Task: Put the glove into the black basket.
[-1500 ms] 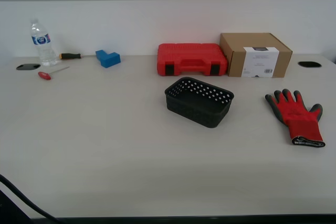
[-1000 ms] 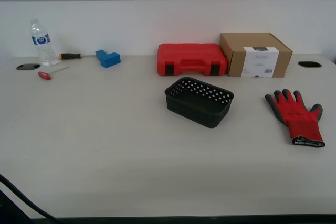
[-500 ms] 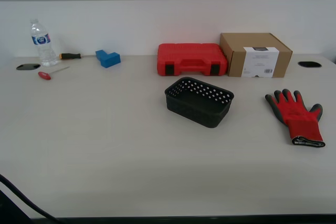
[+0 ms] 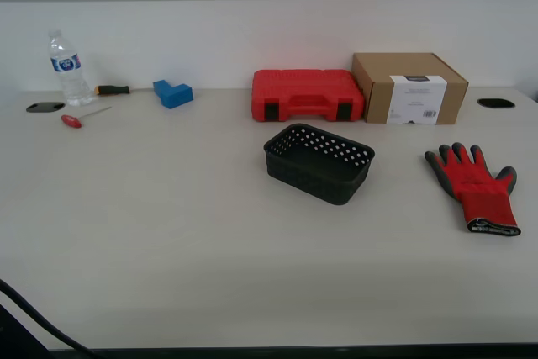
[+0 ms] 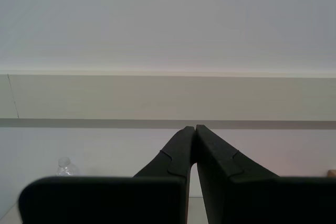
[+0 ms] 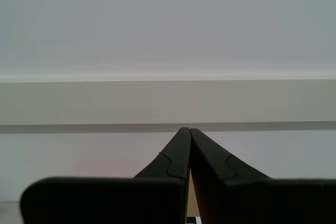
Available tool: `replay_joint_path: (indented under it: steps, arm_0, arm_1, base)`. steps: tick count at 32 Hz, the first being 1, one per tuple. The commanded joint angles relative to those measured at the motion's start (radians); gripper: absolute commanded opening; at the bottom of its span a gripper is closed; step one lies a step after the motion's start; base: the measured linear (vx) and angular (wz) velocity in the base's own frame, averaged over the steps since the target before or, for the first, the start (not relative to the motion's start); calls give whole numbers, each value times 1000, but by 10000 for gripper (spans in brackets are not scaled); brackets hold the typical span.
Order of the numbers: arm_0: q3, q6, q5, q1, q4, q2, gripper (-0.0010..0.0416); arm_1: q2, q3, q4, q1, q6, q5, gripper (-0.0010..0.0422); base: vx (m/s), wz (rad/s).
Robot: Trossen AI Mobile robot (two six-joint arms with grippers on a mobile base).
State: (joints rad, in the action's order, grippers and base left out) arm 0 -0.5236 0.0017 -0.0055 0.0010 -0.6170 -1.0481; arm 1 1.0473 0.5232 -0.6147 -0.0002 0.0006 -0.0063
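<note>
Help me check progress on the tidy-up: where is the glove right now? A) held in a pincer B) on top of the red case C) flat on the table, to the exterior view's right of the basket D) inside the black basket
C: the glove lies flat on the table, apart from the basket, which looks empty; neither arm shows in the exterior view.

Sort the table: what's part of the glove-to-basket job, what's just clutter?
Job: glove; black basket.

Clutter: red tool case; cardboard box; blue block; water bottle; two screwdrivers.
</note>
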Motion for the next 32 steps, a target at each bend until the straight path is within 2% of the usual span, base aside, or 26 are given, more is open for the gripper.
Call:
replay_joint_path:
  steps: [1, 21, 23, 25, 30, 31, 32]
  arm_0:
    - [-1, 0, 0, 0, -3, 0, 1]
    - [-1, 1, 0, 0, -3, 0, 1]
    - [-1, 17, -1, 0, -8, 0, 1]
    - [-1, 14, -1, 0, 1, -4, 1]
    - [-1, 17, 0, 0, 119, -91, 1]
    - [-1, 42, 2, 0, 160, -135, 1]
    - [-1, 50, 10, -1, 176, -156, 1]
  arm_1:
    - [0, 0, -3, 0, 0, -1, 0]
    - [0, 0, -2, 0, 0, -2, 0]
    - [0, 0, -2, 0, 0, -2, 0]
    - [0, 0, -2, 0, 0, -2, 0]
    - [0, 0, -1, 0, 0, -6, 0]
    - [0, 0, -1, 0, 0, -6, 0]
    - [0, 0, -1, 0, 0, -6, 0]
  base:
    - [0, 0]
    - [0, 0]
    - [0, 0]
    - [0, 0]
    - [0, 0]
    - [0, 0]
    - [0, 0]
